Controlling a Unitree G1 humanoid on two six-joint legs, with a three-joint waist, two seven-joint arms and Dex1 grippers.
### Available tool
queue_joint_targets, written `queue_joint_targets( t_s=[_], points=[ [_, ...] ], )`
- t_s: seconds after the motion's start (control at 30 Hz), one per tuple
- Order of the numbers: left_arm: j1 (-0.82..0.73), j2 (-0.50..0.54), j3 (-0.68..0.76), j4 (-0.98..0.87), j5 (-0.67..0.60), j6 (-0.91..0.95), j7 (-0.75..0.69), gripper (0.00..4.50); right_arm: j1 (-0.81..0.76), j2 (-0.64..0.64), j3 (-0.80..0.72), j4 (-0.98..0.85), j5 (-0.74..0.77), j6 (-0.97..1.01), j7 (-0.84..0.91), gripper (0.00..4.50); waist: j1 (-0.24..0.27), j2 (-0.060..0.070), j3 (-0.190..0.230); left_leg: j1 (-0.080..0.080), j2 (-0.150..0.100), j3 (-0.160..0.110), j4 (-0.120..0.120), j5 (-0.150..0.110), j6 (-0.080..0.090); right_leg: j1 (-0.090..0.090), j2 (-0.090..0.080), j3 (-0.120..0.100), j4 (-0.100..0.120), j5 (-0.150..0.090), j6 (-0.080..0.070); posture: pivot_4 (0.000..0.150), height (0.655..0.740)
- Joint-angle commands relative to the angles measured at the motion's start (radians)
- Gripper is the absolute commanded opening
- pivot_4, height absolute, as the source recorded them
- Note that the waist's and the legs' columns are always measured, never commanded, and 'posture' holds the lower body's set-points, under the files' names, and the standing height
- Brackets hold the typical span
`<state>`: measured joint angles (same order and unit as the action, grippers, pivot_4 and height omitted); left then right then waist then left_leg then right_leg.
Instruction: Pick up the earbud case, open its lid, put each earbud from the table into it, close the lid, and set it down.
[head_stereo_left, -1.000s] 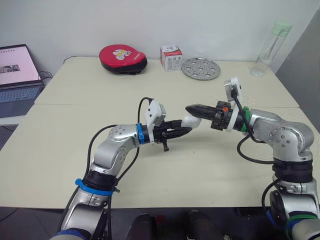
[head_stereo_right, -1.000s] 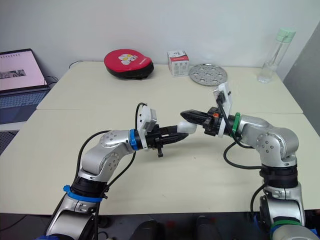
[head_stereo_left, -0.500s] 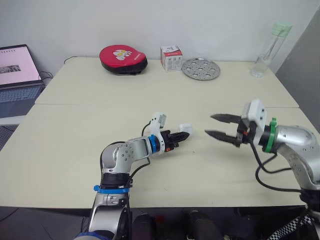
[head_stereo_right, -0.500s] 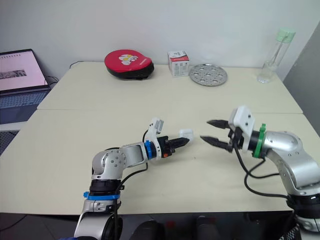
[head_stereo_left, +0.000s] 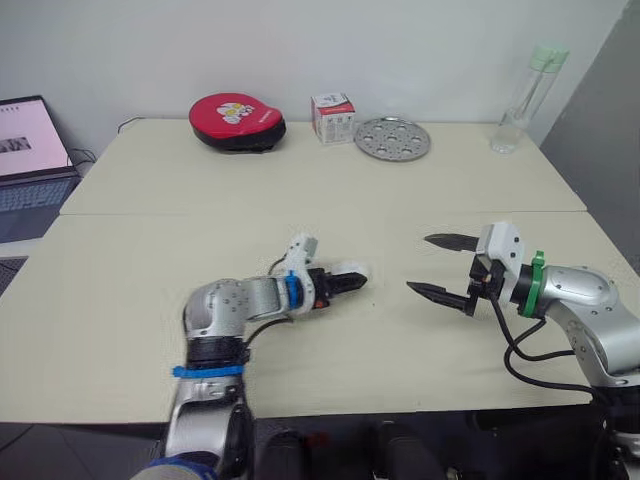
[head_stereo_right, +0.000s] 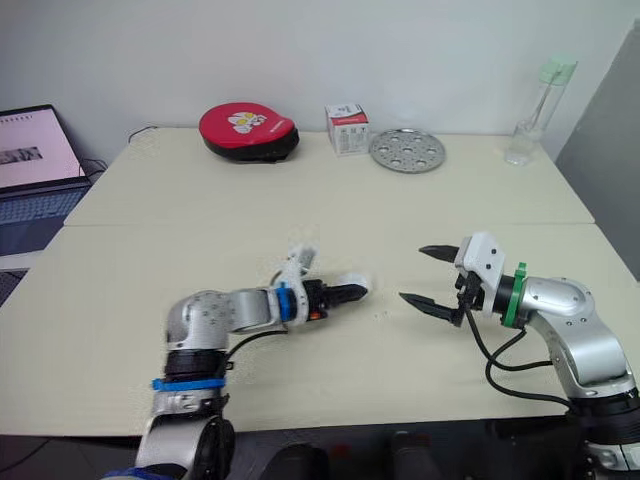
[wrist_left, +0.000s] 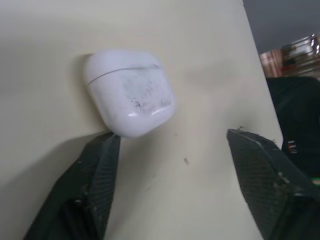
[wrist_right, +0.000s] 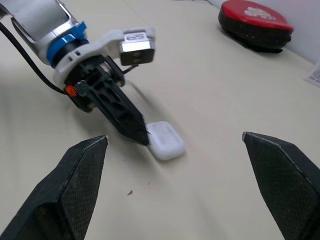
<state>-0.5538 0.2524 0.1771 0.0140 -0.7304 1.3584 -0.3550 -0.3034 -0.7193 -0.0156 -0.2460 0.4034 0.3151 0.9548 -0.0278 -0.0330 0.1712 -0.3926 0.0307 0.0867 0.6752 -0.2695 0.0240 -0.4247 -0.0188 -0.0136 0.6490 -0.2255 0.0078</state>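
Earbud case (wrist_left: 129, 92) closed on beige table (head_stereo_left: 150, 230); laptop (head_stereo_left: 28, 150) far left, white wall (head_stereo_left: 400, 40) behind.

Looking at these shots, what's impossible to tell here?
- Whether earbuds are inside the earbud case: in the left wrist view its shut lid hides the inside.
- The case's shape in the eye views: it is blurred and partly behind the left tool.
- The laptop: cut off by the left edge of the eye views.
- The print on the small box: too small.

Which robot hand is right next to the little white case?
The left gripper: one finger touches the earbud case. The right gripper hangs open, well apart from it.
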Motion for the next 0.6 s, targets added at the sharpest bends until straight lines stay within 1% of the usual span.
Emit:
queue_joint_targets(
  t_s=[0.03, 0.07, 0.1, 0.17, 0.2, 0.23, 0.27, 0.37, 0.47, 0.5, 0.6],
  points=[
    [0.125, 0.307, -0.092, -0.12, 0.089, -0.189, -0.242, 4.48, -0.005, -0.023, -0.043, -0.001, 0.0, -0.024, 0.012, 4.5, -0.014, 0.0, 0.0, 0.002, 0.0, 0.0, -0.001, 0.0, -0.001, 0.0, 0.0, 0.0, 0.001, -0.001, -0.002, 0.15, 0.74],
    [0.146, 0.373, -0.102, -0.118, 0.127, -0.308, -0.31, 4.48, -0.003, -0.032, -0.052, 0.0, 0.008, -0.018, 0.016, 4.5, -0.014, 0.0, 0.0, 0.006, 0.0, 0.002, -0.006, 0.001, -0.007, 0.0, 0.0, 0.002, 0.002, -0.003, -0.005, 0.15, 0.74],
    [0.16, 0.437, -0.112, -0.099, 0.187, -0.462, -0.376, 4.48, 0.0, -0.043, -0.063, 0.002, 0.018, -0.008, 0.022, 4.5, -0.009, 0.0, 0.0, 0.009, -0.002, 0.002, -0.011, 0.003, -0.009, 0.001, -0.001, 0.002, 0.001, -0.003, -0.006, 0.15, 0.74],
    [0.166, 0.533, -0.124, -0.032, 0.294, -0.741, -0.492, 4.48, 0.001, -0.07, -0.083, 0.01, 0.037, 0.015, 0.041, 4.5, 0.002, 0.0, 0.001, 0.009, -0.001, 0.001, -0.012, 0.003, -0.01, 0.0, -0.001, 0.0, 0.002, -0.005, -0.01, 0.15, 0.74],
    [0.161, 0.557, -0.124, 0.005, 0.332, -0.855, -0.533, 4.48, 0.001, -0.081, -0.09, 0.015, 0.046, 0.025, 0.05, 4.5, 0.011, 0.0, 0.001, 0.009, 0.0, 0.0, -0.013, 0.003, -0.01, 0.0, -0.001, -0.001, 0.002, -0.003, -0.015, 0.15, 0.74],
    [0.147, 0.578, -0.123, 0.063, 0.378, -0.989, -0.561, 4.48, -0.007, -0.09, -0.102, 0.021, 0.054, 0.035, 0.053, 4.5, 0.024, 0.0, 0.001, 0.008, 0.0, 0.0, -0.013, 0.003, -0.01, 0.0, -0.001, -0.002, 0.002, -0.006, -0.02, 0.15, 0.74],
    [0.131, 0.588, -0.12, 0.116, 0.409, -1.085, -0.579, 4.48, -0.014, -0.098, -0.11, 0.026, 0.06, 0.042, 0.056, 4.5, 0.034, 0.0, 0.001, 0.008, 0.0, 0.0, -0.013, 0.003, -0.01, 0.0, -0.002, -0.002, 0.001, -0.007, -0.023, 0.15, 0.74],
    [0.077, 0.599, -0.113, 0.235, 0.467, -1.25, -0.599, 4.48, -0.033, -0.124, -0.121, 0.04, 0.054, 0.056, 0.057, 4.5, 0.047, 0.0, 0.001, 0.005, -0.002, 0.0, -0.012, 0.002, -0.009, 0.0, -0.004, -0.002, -0.002, -0.007, -0.024, 0.15, 0.74],
    [0.044, 0.589, -0.104, 0.274, 0.468, -1.293, -0.629, 4.48, -0.037, -0.138, -0.116, 0.027, 0.061, 0.07, 0.061, 4.5, 0.048, 0.0, 0.001, -0.001, -0.002, 0.001, -0.011, 0.001, -0.007, -0.003, -0.005, -0.004, -0.004, -0.006, -0.022, 0.15, 0.74],
    [0.035, 0.584, -0.103, 0.281, 0.468, -1.299, -0.635, 4.48, -0.036, -0.141, -0.115, 0.024, 0.065, 0.074, 0.063, 4.5, 0.048, -0.001, 0.001, -0.002, -0.002, 0.001, -0.011, 0.001, -0.007, -0.004, -0.005, -0.004, -0.004, -0.004, -0.018, 0.15, 0.74],
    [0.022, 0.59, -0.12, 0.289, 0.495, -1.314, -0.649, 4.48, -0.021, -0.152, -0.097, 0.026, 0.032, 0.042, 0.073, 4.5, 0.048, -0.001, 0.001, -0.01, -0.002, 0.001, -0.01, 0.002, -0.007, -0.014, -0.005, -0.005, -0.002, -0.002, -0.014, 0.15, 0.74]
  ],
)
